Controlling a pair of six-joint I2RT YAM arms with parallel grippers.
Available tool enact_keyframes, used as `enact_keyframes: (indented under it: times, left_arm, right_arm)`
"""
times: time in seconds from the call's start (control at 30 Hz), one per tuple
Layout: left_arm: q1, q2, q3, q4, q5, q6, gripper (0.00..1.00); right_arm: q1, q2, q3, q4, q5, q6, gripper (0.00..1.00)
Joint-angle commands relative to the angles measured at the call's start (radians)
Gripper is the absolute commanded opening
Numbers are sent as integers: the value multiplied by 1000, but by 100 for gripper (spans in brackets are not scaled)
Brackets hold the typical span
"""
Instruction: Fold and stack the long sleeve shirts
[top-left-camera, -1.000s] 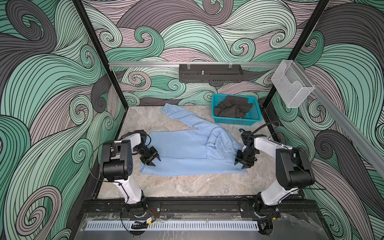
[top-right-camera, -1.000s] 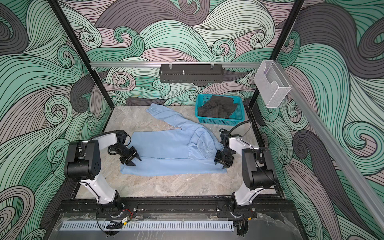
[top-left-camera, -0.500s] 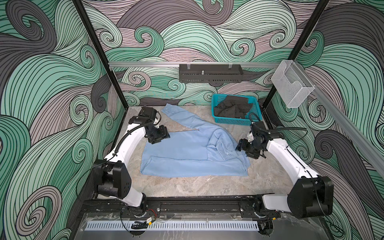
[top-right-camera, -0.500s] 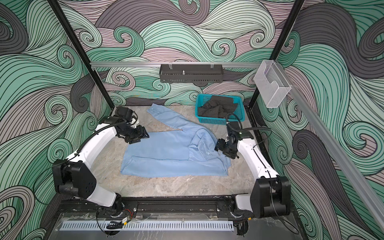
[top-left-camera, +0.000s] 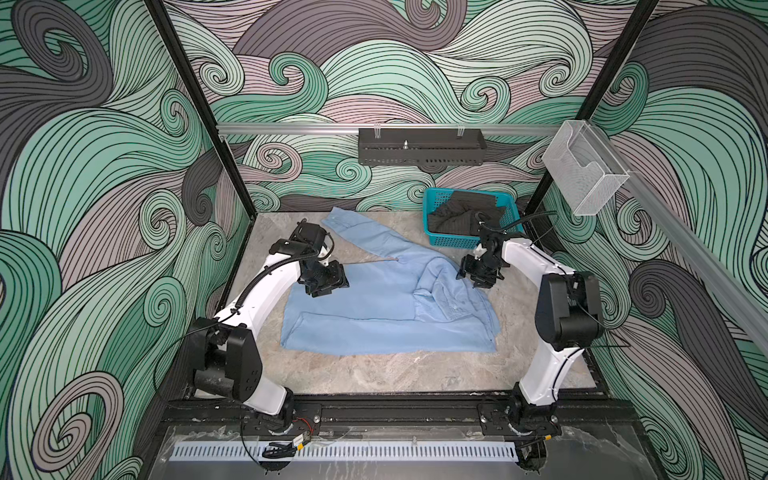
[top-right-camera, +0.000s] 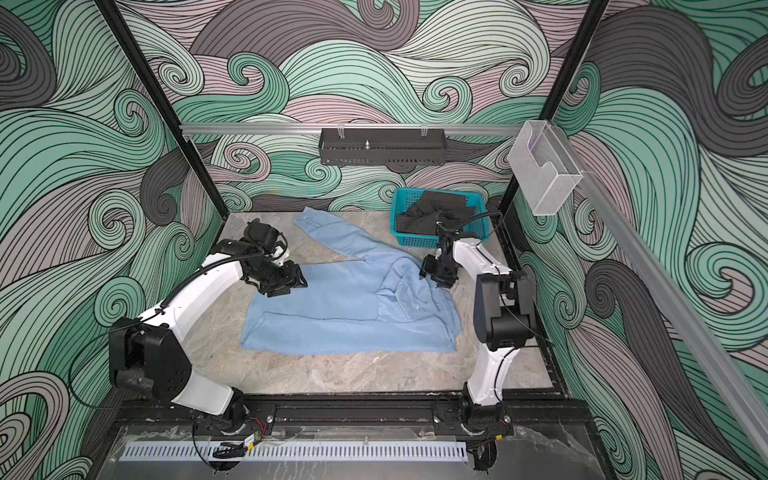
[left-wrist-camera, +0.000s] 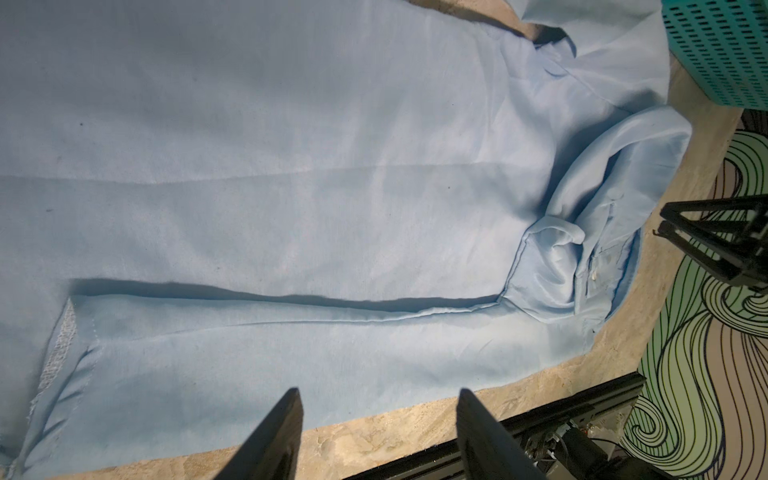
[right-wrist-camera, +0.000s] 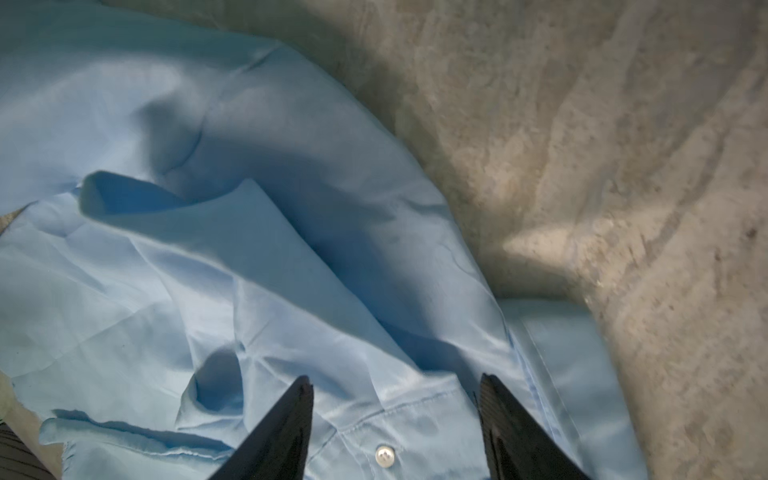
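Light blue shirt (top-left-camera: 374, 303) flat on the middle of the bench (top-left-camera: 374, 374), collar end to the right, hem to the left. Near long edge already turned over onto the body in a straight strip. One sleeve (top-left-camera: 365, 237) still stretched out toward the far left corner, passing close to the teal basket (top-left-camera: 432, 199) of dark clothes at the far right.

Left pincer (top-left-camera: 328, 286) just above the far hem corner, right pincer (top-left-camera: 478, 278) just above the shoulder beside the collar. Both spread in the wrist views, left pincer (left-wrist-camera: 376, 415) and right pincer (right-wrist-camera: 395, 415), with nothing between the jaws. White button (right-wrist-camera: 384, 456) visible just below the right one.

Probably the far-edge fold next. To do it well:
- Drop both pincers together and pinch one layer only at matching points on the far edge.
- Lift little, then carry toward the near side in parallel so the crease runs straight.
- Deal with the loose sleeve first, or risk dragging it crooked under the fold.
- Watch the rumpled cloth round the collar, likely to bunch.

Against a second ago: both arms then tucked back, pincers low at the shirt's left and right ends. Now reached out to its far edge. Shirt outline much the same.
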Motion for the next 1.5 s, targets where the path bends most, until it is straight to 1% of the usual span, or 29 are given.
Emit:
enact_keyframes:
  times: [0.0, 0.07, 0.13, 0.17, 0.23, 0.27, 0.37, 0.5, 0.6, 0.67, 0.73, 0.77, 0.83, 0.9, 0.97, 1.0, 1.03, 1.1, 1.2, 1.23, 1.33, 1.47]
  left_arm:
    - [-4, -37, 2, -9, 8, 5, 61]
    - [-4, -41, 4, -11, 9, 6, 61]
    - [-5, -44, 10, -13, 9, 10, 60]
    - [-5, -44, 14, -17, 11, 12, 60]
    - [-5, -51, 25, -29, 12, 18, 60]
    - [-5, -56, 29, -34, 12, 21, 60]
    - [-4, -80, 36, -49, 23, 38, 60]
    - [-17, -150, 32, -31, 84, 50, 60]
    - [-27, -202, 8, -10, 91, 53, 61]
    - [-27, -237, -12, 8, 105, 51, 61]
    - [-27, -273, -31, 20, 108, 40, 61]
    - [-27, -289, -38, 26, 110, 39, 61]
    - [-24, -325, -55, 37, 88, 30, 61]
    - [-22, -365, -68, 54, 52, 28, 61]
    - [-4, -391, -56, 44, 31, 36, 62]
    - [12, -392, -38, 25, 33, 44, 62]
    - [22, -390, -21, 6, 38, 50, 62]
    - [42, -387, 11, -34, 41, 62, 62]
    - [58, -397, 27, -63, 41, 96, 62]
    - [66, -399, 28, -70, 42, 105, 62]
    - [78, -406, 26, -85, 45, 132, 62]
    - [82, -406, 0, -86, 55, 136, 62]
  right_arm:
    - [45, 29, 44, 3, -25, -42, 62]
    - [70, 46, 54, 3, -15, -49, 58]
    - [80, 66, 59, 2, -7, -44, 48]
    - [81, 68, 59, 2, -7, -40, 40]
    - [81, 53, 54, -4, -1, -29, 7]
    - [80, 30, 51, -12, -4, -19, 0]
    - [90, -127, 31, -43, -76, 48, 0]
    - [141, -366, 9, -78, -183, 211, 0]
    - [193, -486, -25, -73, -233, 312, 0]
    - [227, -558, -80, -28, -242, 403, 0]
    - [271, -639, -204, 150, -282, 574, 0]
    - [293, -668, -262, 240, -281, 662, 0]
    - [373, -695, -364, 445, -243, 829, 0]
    - [449, -682, -435, 643, -176, 946, 0]
    - [523, -641, -465, 789, -98, 1031, 0]
    - [556, -604, -444, 810, -72, 1036, 0]
    - [579, -564, -409, 782, -62, 1022, 0]
    - [629, -473, -294, 648, -28, 968, 0]
    - [694, -353, -173, 503, 2, 897, 0]
    - [712, -325, -167, 503, 5, 898, 0]
    - [763, -284, -215, 610, 2, 943, 0]
    - [815, -302, -297, 750, 76, 958, 0]
